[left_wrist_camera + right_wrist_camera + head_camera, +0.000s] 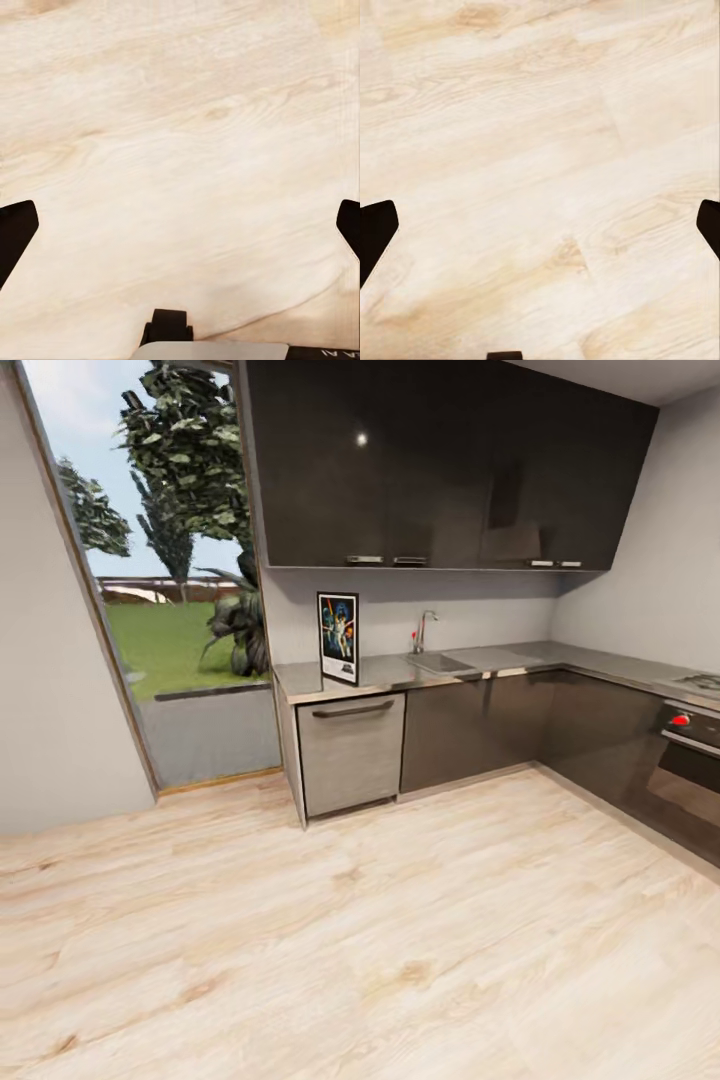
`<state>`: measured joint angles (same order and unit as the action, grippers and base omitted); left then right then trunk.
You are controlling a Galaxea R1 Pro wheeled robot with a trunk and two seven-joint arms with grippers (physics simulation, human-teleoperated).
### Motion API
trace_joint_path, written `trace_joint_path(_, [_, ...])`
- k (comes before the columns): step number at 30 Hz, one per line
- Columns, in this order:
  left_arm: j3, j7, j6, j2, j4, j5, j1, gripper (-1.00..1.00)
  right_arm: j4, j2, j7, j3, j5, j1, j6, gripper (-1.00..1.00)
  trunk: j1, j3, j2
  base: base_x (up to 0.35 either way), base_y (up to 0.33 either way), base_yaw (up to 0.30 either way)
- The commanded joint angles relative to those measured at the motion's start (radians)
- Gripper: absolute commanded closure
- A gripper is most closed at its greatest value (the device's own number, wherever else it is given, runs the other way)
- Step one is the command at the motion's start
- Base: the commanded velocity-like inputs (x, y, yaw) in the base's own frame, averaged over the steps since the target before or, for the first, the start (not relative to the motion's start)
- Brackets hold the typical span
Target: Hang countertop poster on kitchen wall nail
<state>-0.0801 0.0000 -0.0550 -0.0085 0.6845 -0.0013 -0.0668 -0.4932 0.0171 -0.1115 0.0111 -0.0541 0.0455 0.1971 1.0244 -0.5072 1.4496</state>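
Observation:
The poster (339, 637) stands upright at the left end of the kitchen countertop (500, 662), clear of the pale wall; it has a black frame, white border and colourful figures on dark blue. To its right are the sink (439, 661) and chrome tap (423, 630). No wall nail can be made out at this distance. My left gripper (180, 232) hangs open over the wooden floor, its dark fingertips (15, 232) far apart. My right gripper (540, 232) is likewise open above the floor, nothing between its fingers (375, 232).
Dark wall cabinets (440, 460) hang over the counter. A dishwasher front (352, 752) sits below the poster. An oven (685, 760) and hob (700, 682) are at the right. A tall window (170, 580) is on the left. Wooden floor (350, 940) lies between me and the counter.

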Motion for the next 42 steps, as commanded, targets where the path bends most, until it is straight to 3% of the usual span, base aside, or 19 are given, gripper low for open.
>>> trace_joint_path(1, [-0.003,0.000,-0.002,-0.001,0.001,0.000,0.000,-1.00,0.001,0.000,-0.005,0.001,-0.006,0.001,0.002,-1.00,0.001,-0.001,0.000,0.325,-0.111,0.285])
trace_joint_path(14, [-0.005,0.000,0.000,-0.001,0.001,0.000,0.000,-1.00,0.000,0.000,-0.007,0.000,-0.006,0.001,0.004,-1.00,0.001,-0.002,0.000,0.324,-0.118,0.286])
trace_joint_path(18, [-0.052,-0.002,-0.001,-0.002,0.001,0.001,-0.001,-1.00,-0.002,0.001,-0.007,-0.003,-0.005,0.001,0.005,-1.00,0.001,-0.003,0.000,0.294,-0.192,0.278])
trace_joint_path(24, [-0.093,-0.003,-0.002,-0.002,0.002,0.001,0.000,-1.00,-0.005,0.004,-0.007,-0.006,-0.004,0.001,0.006,-1.00,0.001,-0.008,0.000,0.275,-0.222,0.250])
trace_joint_path(33, [-0.122,-0.003,-0.002,-0.002,0.003,0.001,0.000,-1.00,-0.006,0.008,-0.007,-0.006,-0.006,0.001,0.007,-1.00,0.001,-0.017,0.000,0.270,-0.229,0.216])
trace_joint_path(42, [-0.127,-0.003,-0.002,-0.002,0.004,0.001,0.000,-1.00,-0.005,0.012,-0.007,-0.004,-0.007,0.001,0.006,-1.00,0.001,-0.021,0.000,0.282,-0.199,0.074])
